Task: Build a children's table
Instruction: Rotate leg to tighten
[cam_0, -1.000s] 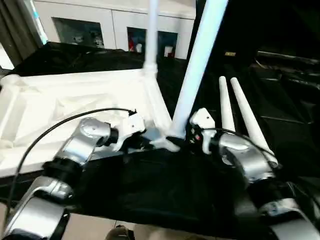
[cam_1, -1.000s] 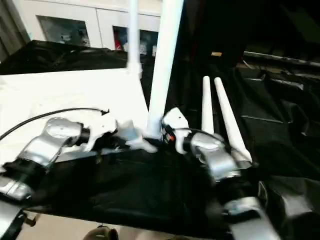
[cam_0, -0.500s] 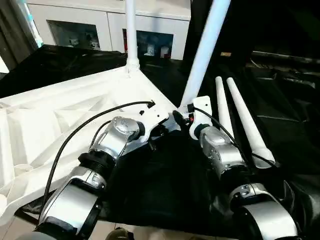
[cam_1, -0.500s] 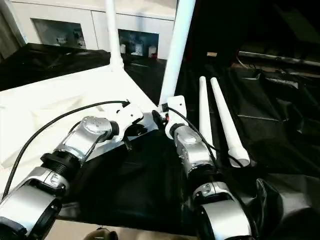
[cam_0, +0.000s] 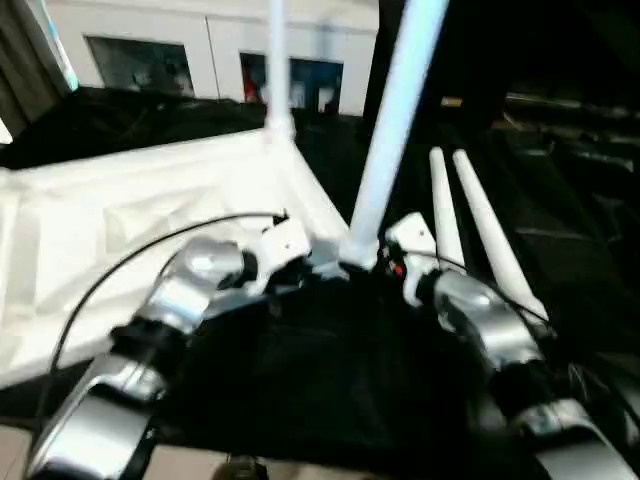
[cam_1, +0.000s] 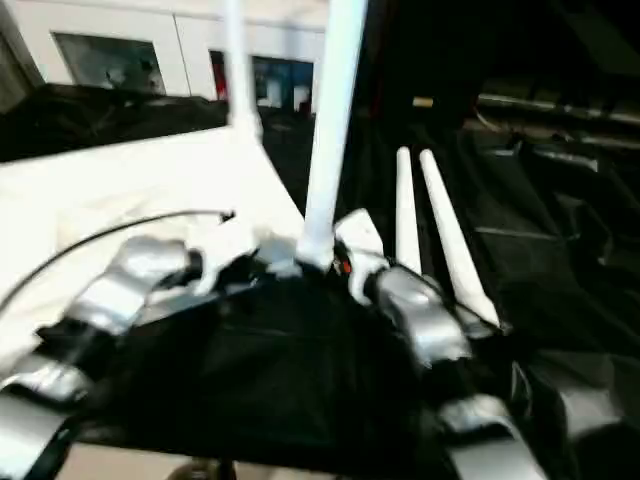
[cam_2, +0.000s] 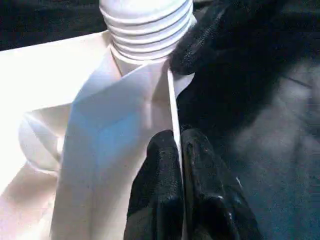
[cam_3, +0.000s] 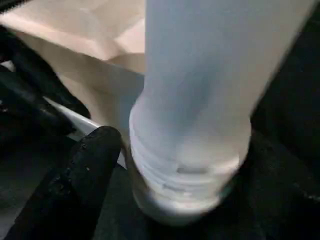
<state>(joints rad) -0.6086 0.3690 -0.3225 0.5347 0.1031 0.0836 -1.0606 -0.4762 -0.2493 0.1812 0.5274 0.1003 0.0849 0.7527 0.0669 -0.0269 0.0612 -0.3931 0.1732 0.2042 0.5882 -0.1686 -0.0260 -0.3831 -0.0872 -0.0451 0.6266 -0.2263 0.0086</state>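
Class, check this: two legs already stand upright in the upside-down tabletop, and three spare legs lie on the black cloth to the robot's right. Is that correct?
Not quite. Two spare legs lie on the black cloth, not three; the left eye view shows the pair side by side. The rest holds: two legs, the near leg and the far leg, stand upright in the upside-down tabletop.

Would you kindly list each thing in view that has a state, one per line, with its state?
Table top: upside down on the black cloth, ribbed underside up.
Near corner leg: upright in its corner socket, threads still showing.
Far corner leg: upright in its socket.
Two spare legs: lying side by side on the cloth.
Left gripper: shut on the top's rim.
Right gripper: beside the near leg's base.
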